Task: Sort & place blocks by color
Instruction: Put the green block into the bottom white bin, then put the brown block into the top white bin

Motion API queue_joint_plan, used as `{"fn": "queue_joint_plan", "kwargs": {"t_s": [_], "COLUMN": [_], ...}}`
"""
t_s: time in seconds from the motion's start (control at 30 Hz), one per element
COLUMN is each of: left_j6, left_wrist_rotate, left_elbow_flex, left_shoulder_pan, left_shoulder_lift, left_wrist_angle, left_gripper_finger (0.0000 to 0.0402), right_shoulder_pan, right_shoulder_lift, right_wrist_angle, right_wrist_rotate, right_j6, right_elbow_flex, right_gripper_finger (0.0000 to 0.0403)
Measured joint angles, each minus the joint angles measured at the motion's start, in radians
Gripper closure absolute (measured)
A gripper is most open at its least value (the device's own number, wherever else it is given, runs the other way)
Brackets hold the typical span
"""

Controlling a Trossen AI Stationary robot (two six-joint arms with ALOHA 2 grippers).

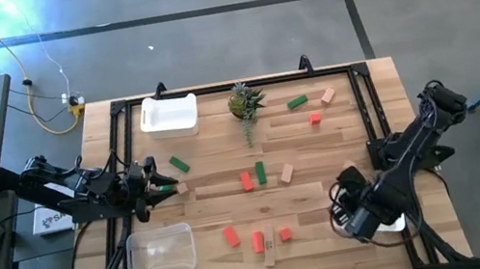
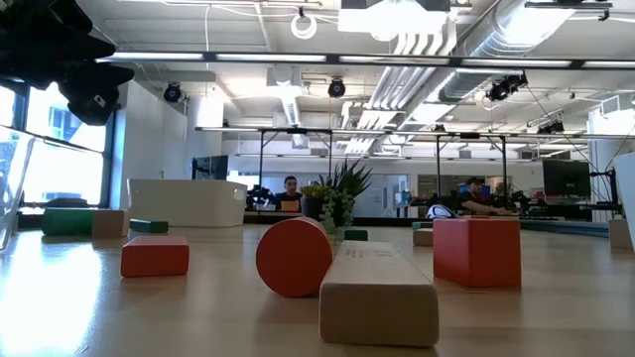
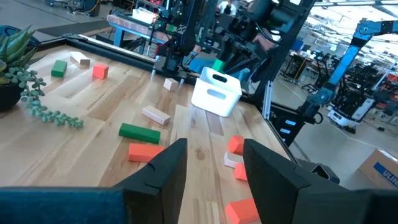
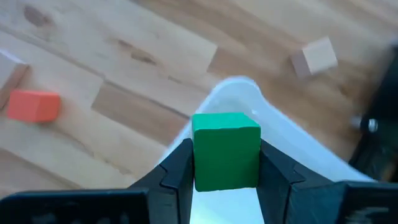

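Note:
Red-orange, green and tan blocks lie scattered on the wooden table (image 1: 221, 138): a red bar (image 1: 247, 181), a green bar (image 1: 261, 172), a tan block (image 1: 287, 174) and several more. My right gripper (image 4: 227, 163) is at the table's near right corner, above a white bin (image 4: 273, 134), and is shut on a green cube (image 4: 226, 149). My left gripper (image 3: 214, 163) hovers open over the table's left side, near a green block (image 1: 179, 164), and holds nothing. My right gripper pinches the green cube by two opposite side faces (image 4: 199, 155) between its two fingers. The cube is lifted clear and sits level above the white bin's rim (image 4: 239, 84).
A second white bin (image 1: 168, 114) stands at the far left and a clear bin (image 1: 160, 252) at the near left. A small potted plant (image 1: 244, 103) stands at the far middle. Black frame rails (image 1: 367, 103) run along the table's edges. Near the low camera lie a tan bar (image 2: 379, 293) and red blocks (image 2: 476, 251).

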Motion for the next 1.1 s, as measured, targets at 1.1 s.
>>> {"fn": "queue_joint_plan", "kwargs": {"t_s": [1.1], "left_j6": [-0.027], "left_wrist_rotate": [-0.082], "left_elbow_flex": [0.045], "left_shoulder_pan": [0.0], "left_shoulder_lift": [0.032], "left_wrist_angle": [-0.111], "left_gripper_finger": [0.0257], "right_shoulder_pan": [0.07], "right_shoulder_lift": [0.191], "right_wrist_angle": [0.002], "right_wrist_rotate": [-0.246], "right_j6": [0.142], "right_elbow_flex": [-0.002], "right_gripper_finger": [0.0204]}}
